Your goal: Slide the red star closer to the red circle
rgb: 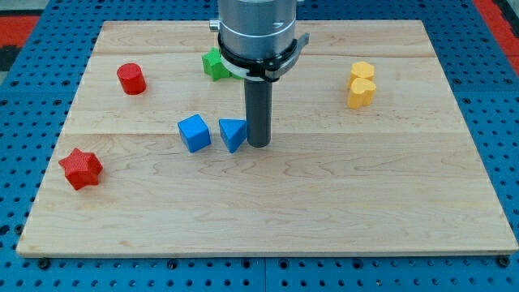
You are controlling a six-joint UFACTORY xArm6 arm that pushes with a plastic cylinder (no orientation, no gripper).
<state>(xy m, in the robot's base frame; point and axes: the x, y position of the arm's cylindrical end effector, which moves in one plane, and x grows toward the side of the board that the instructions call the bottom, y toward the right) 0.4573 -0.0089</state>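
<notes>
With my tip (259,144) mid-frame beside the blue triangle (233,133), jawless and holding nothing, the red star (80,169) waits at lower left, well apart from the upper-left red circle (130,79), unpushed.

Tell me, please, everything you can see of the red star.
The red star is a small chunky block, matte and faintly ribbed like printed plastic. It lies flat on the wooden board near the view's left edge, below the red circle. Nothing touches it; my tip is well off to its right.
</notes>
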